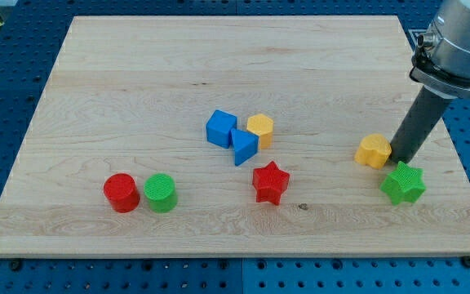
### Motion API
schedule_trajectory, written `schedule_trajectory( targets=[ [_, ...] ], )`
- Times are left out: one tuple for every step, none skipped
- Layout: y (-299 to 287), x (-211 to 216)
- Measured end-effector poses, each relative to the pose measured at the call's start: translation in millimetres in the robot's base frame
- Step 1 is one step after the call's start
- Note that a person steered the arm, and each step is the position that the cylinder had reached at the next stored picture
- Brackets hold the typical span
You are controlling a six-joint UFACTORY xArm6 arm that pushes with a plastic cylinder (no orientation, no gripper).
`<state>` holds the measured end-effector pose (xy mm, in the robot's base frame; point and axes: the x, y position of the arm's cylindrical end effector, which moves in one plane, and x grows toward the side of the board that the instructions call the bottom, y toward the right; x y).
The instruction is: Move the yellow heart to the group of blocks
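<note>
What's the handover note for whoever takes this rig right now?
My tip: at the view's right, against the right side of the yellow heart, just above the green star.
Group: blue cube, blue triangular block and yellow hexagon clustered at board centre, red star just below.
Done: tip is placed to push.
Left: slide the heart toward the view's left until it joins the cluster; it is still well apart.
Red cylinder and green cylinder sit lower left, out of the path.
</note>
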<state>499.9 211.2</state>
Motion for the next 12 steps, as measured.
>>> schedule_trajectory(
  targets=[
    [-11.3, -0.2],
    [-28.5, -0.3],
    [-48.2, -5.5],
    [-68.1, -16.1],
    [-86.8, -23.6],
    [-104.4, -26.4],
    [-126.7, -28.0],
    [-133.0, -27.7],
    [-128.4, -13.2],
    [-134.7, -1.7],
    [-139.2, 19.9],
    [-140.2, 46.9]
  ],
)
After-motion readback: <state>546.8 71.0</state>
